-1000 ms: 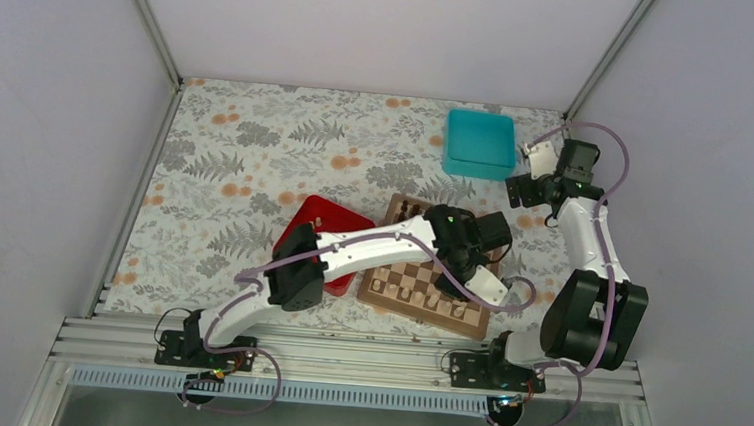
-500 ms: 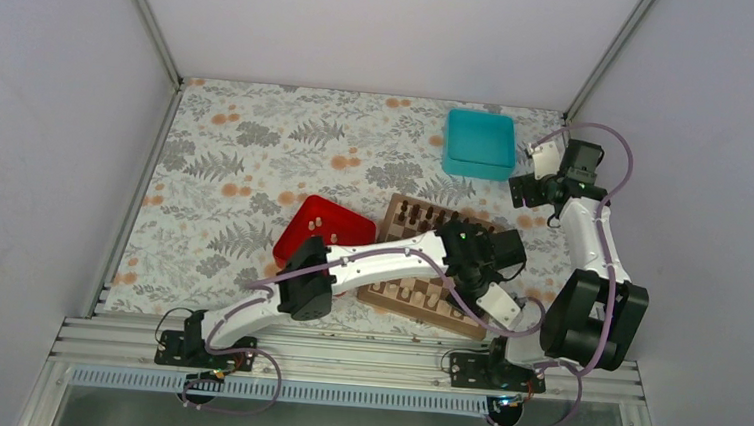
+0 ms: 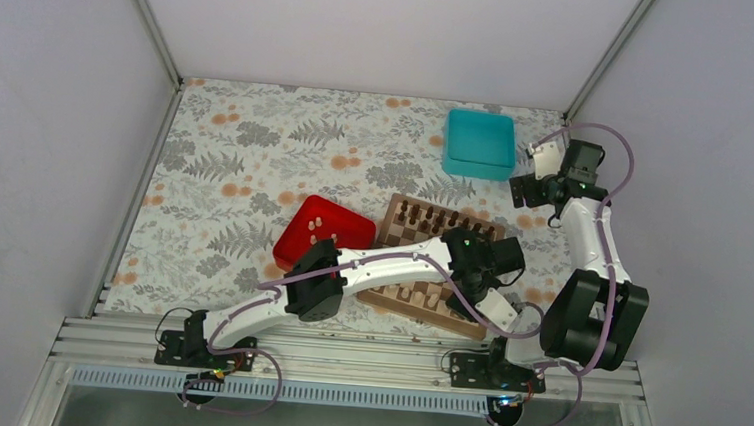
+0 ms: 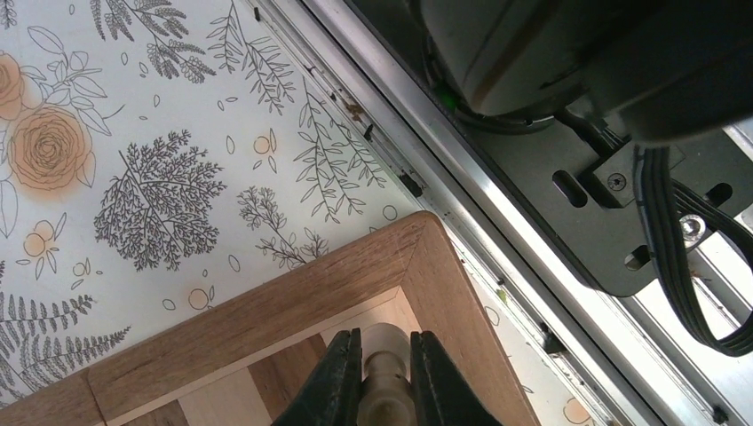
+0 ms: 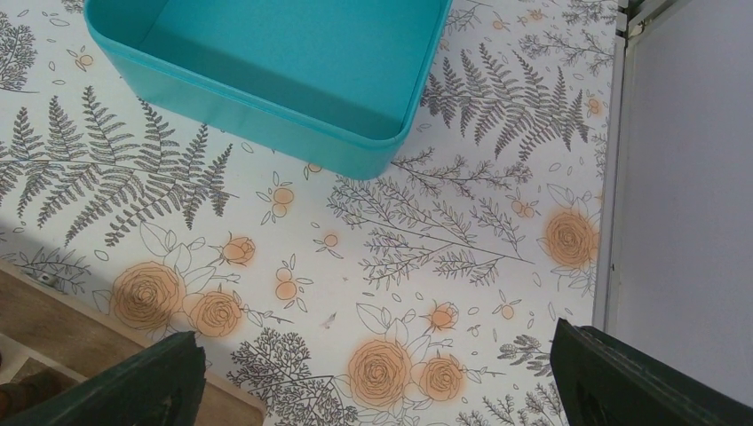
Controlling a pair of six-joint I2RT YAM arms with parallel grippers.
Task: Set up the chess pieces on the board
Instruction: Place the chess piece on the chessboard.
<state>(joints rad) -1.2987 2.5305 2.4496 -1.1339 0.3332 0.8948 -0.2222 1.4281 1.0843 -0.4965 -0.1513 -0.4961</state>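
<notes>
Chessboard (image 4: pixel 266 321): wood, grain plain on the border, matt to satin.
Chess piece (image 4: pixel 387 341): pale, smooth, faint sheen; wood or plastic, cannot tell.
Left gripper fingers (image 4: pixel 341 383): dark, matt, plastic-looking.
Table cover (image 4: pixel 133 133): printed floral sheet, flat, matt.
Rail (image 4: pixel 462 149), at 1 o'clock from the board corner: bare aluminium, dull shine. Past it, bracket (image 4: pixel 586 248): black, matt metal.
Teal box (image 5: pixel 266 120): smooth plastic, soft sheen.
Red tray (image 3: pixel 296 232): glossy plastic.
Left arm shell (image 3: pixel 390 259): white, smooth plastic.

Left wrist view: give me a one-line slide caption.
Left fingers pinch a pale chess piece at the corner square of the wooden board.
</notes>
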